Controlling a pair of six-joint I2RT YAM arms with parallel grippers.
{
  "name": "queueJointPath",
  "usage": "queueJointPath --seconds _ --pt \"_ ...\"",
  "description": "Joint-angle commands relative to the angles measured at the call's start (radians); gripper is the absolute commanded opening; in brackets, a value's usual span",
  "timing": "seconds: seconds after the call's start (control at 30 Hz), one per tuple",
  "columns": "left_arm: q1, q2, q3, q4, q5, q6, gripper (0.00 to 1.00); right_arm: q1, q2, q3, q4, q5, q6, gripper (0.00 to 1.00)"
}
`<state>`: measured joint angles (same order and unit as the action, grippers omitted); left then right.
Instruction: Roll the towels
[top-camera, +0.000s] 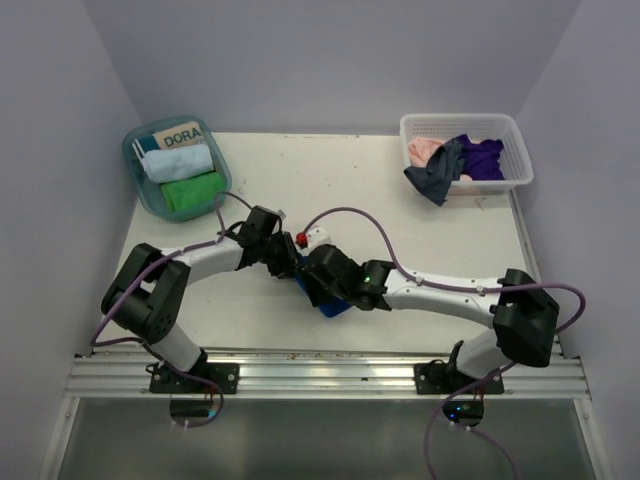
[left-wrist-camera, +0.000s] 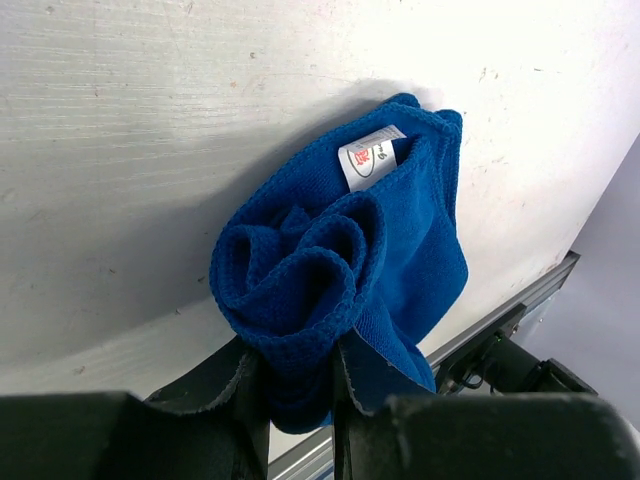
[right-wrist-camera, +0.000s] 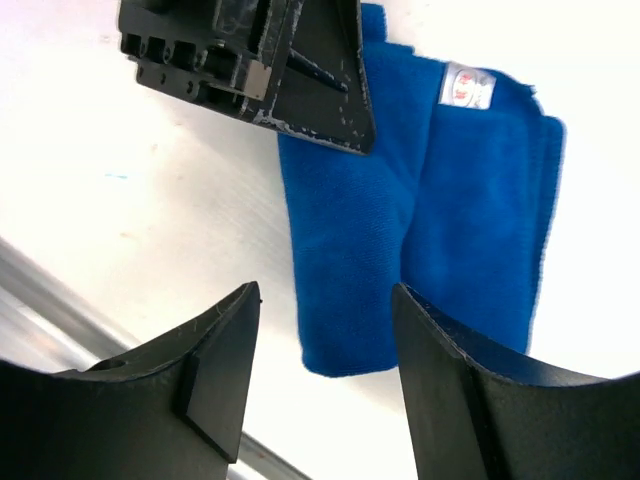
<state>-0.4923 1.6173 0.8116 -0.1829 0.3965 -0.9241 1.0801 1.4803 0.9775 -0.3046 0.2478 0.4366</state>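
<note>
Near the front of the desk (top-camera: 450, 250), about midway between the two arm bases, sits the royal blue towel (left-wrist-camera: 400, 260) - from the overhead camera I see only a corner of it under the two wrists, which crowd together over it. My left hand (left-wrist-camera: 298, 365) is clamped on the towel. The cloth is bunched into loose spiral folds right between the fingers (left-wrist-camera: 225, 385), and the rest of it lies beyond them against the desk. A small white tag (left-wrist-camera: 370, 158) shows on the upper side, past the folds.

My right hand (right-wrist-camera: 325, 310) has its jaws apart. From its wrist camera the towel looks like a thick folded band, with one end showing in the gap between the two fingers and the left hand gripping the opposite end. I cannot see either right finger pressing on the cloth, and nothing is held there.

At the far left corner a teal bin (top-camera: 130, 160) holds a rolled light blue towel (top-camera: 178, 163) and a rolled green towel (top-camera: 193, 190) side by side, with a card (top-camera: 180, 137) reading DORA behind them. At the far right a white basket (top-camera: 460, 118) holds loose cloths - a pink cloth (top-camera: 428, 150), a grey cloth (top-camera: 437, 175) draped over the front rim, and a purple cloth (top-camera: 485, 158). Both containers are well apart from the hands.
</note>
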Motion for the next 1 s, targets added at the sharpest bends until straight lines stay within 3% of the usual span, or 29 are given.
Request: queueJointPath --seconds 0.0,0.2,0.47,0.6,0.73,0.87,0.97 --pt "-0.005 -0.022 0.0 -0.021 -0.016 -0.01 0.16 0.07 0.069 0.09 -0.128 0.293 -0.082 0.59" --pt "-0.006 -0.025 0.009 -0.036 -0.028 -0.009 0.17 0.159 0.181 0.151 -0.151 0.424 -0.141 0.59" --pt "-0.006 -0.013 0.011 -0.032 -0.03 -0.012 0.18 0.19 0.297 0.168 -0.153 0.476 -0.107 0.56" --pt "-0.006 -0.004 0.017 -0.029 -0.028 -0.012 0.2 0.19 0.347 0.199 -0.16 0.505 -0.09 0.43" --pt "-0.006 0.001 0.021 -0.029 -0.024 -0.013 0.24 0.19 0.376 0.225 -0.171 0.505 -0.067 0.16" --pt "-0.003 -0.013 0.034 -0.047 -0.03 -0.001 0.3 0.187 0.332 0.201 -0.136 0.458 -0.033 0.08" --pt "0.021 -0.04 0.043 -0.07 -0.028 0.016 0.41 0.158 0.284 0.153 -0.079 0.338 0.002 0.03"
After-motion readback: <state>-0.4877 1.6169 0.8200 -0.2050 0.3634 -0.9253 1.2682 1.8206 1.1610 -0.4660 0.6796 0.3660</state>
